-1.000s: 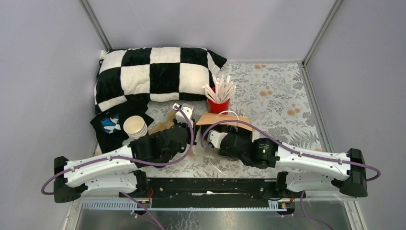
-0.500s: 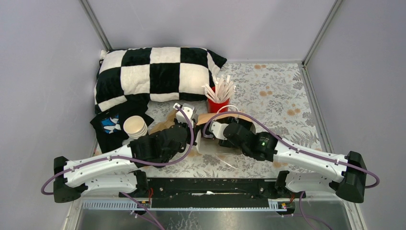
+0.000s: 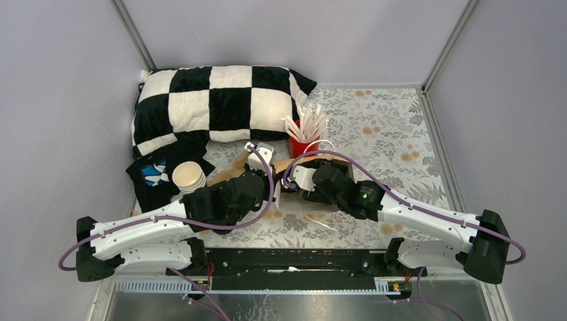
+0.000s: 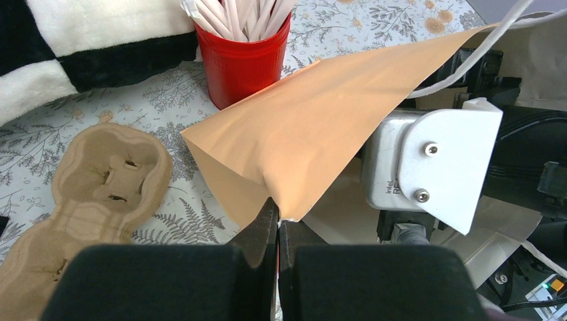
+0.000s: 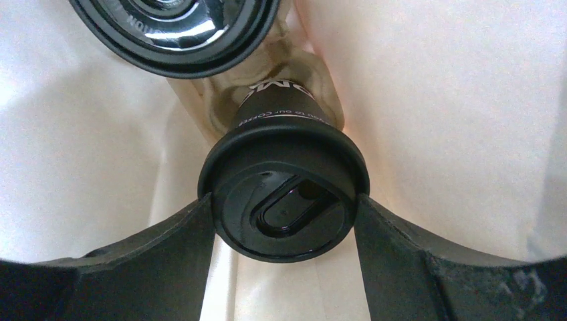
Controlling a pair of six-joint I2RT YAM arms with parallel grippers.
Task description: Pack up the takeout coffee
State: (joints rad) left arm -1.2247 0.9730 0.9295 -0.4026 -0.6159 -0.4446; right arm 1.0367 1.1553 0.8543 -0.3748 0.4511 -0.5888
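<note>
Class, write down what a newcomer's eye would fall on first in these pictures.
The black-and-white checkered pillow at the back left stands out most. At centre, the left tool pinches the edge of a brown paper bag, while inside it the right tool grips a black-lidded coffee cup.

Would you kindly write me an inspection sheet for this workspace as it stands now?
Surface: table under a floral cloth.
Job's things: lidded cup inside the paper bag; second lidded cup next to it.
Clutter: checkered pillow, red cup of white sticks, cardboard cup carrier, stack of lidless cups, black cloth.
Grippers: left gripper shut on the bag's edge; right gripper inside the bag, fingers clasping the lidded cup's lid.
Cables: purple cables loop above both wrists; no snag seen.
Surroundings: grey walls, metal corner posts.
</note>
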